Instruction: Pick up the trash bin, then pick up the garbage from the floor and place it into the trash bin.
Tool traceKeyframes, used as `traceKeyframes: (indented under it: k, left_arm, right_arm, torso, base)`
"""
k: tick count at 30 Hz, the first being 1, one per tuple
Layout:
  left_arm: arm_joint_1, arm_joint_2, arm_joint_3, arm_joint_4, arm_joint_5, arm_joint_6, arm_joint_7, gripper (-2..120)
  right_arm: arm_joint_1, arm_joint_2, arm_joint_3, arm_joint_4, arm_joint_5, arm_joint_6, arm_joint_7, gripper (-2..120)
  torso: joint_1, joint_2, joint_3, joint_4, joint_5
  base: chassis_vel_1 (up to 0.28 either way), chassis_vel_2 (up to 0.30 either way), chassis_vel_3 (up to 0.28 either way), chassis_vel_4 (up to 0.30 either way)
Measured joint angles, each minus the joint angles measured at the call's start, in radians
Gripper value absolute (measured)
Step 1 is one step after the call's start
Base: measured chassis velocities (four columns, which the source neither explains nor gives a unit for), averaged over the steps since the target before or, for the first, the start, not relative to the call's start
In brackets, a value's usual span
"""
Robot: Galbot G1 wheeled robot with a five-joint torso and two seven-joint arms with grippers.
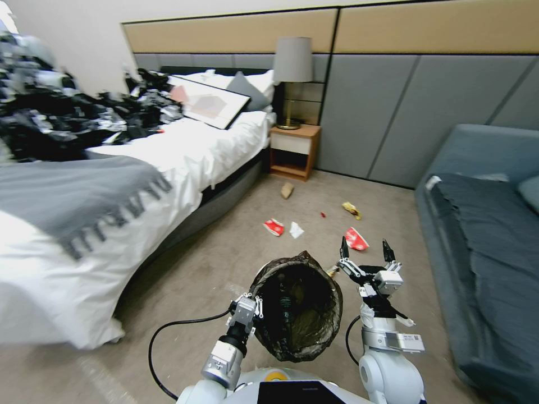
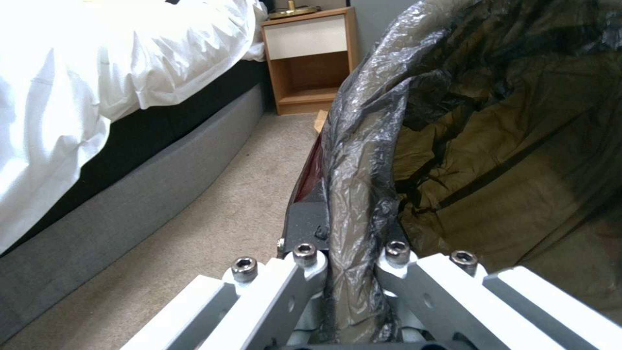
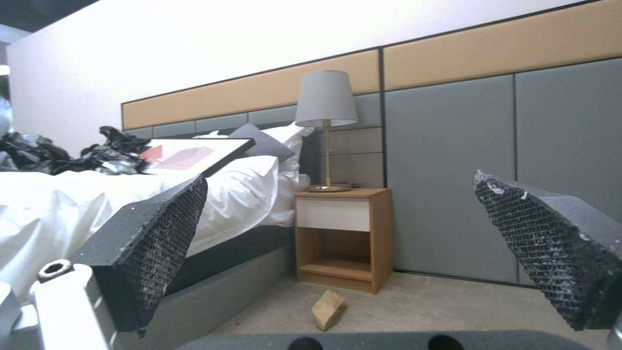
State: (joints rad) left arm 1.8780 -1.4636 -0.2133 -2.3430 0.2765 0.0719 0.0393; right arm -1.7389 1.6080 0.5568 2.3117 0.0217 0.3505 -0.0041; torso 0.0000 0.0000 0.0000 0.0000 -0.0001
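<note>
My left hand (image 1: 251, 307) is clamped on the rim of the trash bin (image 1: 300, 306); in the left wrist view its fingers (image 2: 304, 228) pinch the black bag liner (image 2: 363, 184) from both sides; I have the bin held up off the floor in front of the torso, tilted, mouth facing the head camera; left arm comes up from low left, bent toward the middle. My right hand (image 1: 365, 251) is spread wide and holds nothing; its pads (image 3: 155, 243) stand well apart in the right wrist view; it points forward, just right of the bin, raised above the carpet (image 1: 224, 264). Garbage lies ahead on the floor: red-and-white wrapper (image 1: 355, 239) nearest the right hand; another red-and-white wrapper (image 1: 273, 226); white tissue (image 1: 296, 229); yellow wrapper (image 1: 351, 210); tiny red scrap (image 1: 323, 214); brown crumpled paper (image 1: 287, 191) near the nightstand (image 1: 293, 150). Bed (image 1: 140, 168) left; sofa (image 1: 483, 235) right.
</note>
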Motion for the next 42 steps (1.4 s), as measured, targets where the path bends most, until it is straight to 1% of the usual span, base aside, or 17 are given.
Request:
traceKeyframes:
  k: [2, 20, 29, 33, 42]
  left_arm:
    - [-0.001, 0.0, 0.002, 0.001, 0.0, 0.0, 0.0, 1]
    - [-0.001, 0.006, 0.012, 0.0, -0.013, 0.009, 0.0, 1]
    - [-0.013, 0.005, -0.014, 0.002, -0.03, 0.014, -0.001, 1]
    - [-0.025, -0.002, -0.034, 0.002, -0.043, 0.019, -0.001, 1]
    - [-0.031, -0.005, -0.051, 0.0, -0.05, 0.021, -0.001, 1]
  right_arm:
    - [0.003, 0.0, 0.001, -0.002, 0.0, 0.001, 0.003, 100]
    - [0.008, 0.0, 0.007, 0.0, 0.007, -0.004, 0.018, 100]
    - [0.016, 0.0, 0.035, -0.01, 0.01, 0.002, 0.058, 100]
    - [0.018, 0.0, 0.067, -0.017, 0.012, 0.013, 0.06, 100]
    - [0.015, 0.0, 0.076, -0.023, 0.021, 0.013, 0.057, 100]
  torso:
    - [0.0, 0.0, 0.0, -0.0004, 0.0001]
    - [0.0, 0.0, 0.0, 0.0, 0.0001]
    - [0.0, 0.0, 0.0, 0.0, 0.0001]
    - [0.0, 0.0, 0.0, 0.0, 0.0001]
    - [0.0, 0.0, 0.0, 0.0, 0.0001]
  base:
    - [0.0, 0.0, 0.0, 0.0]
    - [0.0, 0.0, 0.0, 0.0]
    - [0.0, 0.0, 0.0, 0.0]
    - [0.0, 0.0, 0.0, 0.0]
    - [0.0, 0.0, 0.0, 0.0]
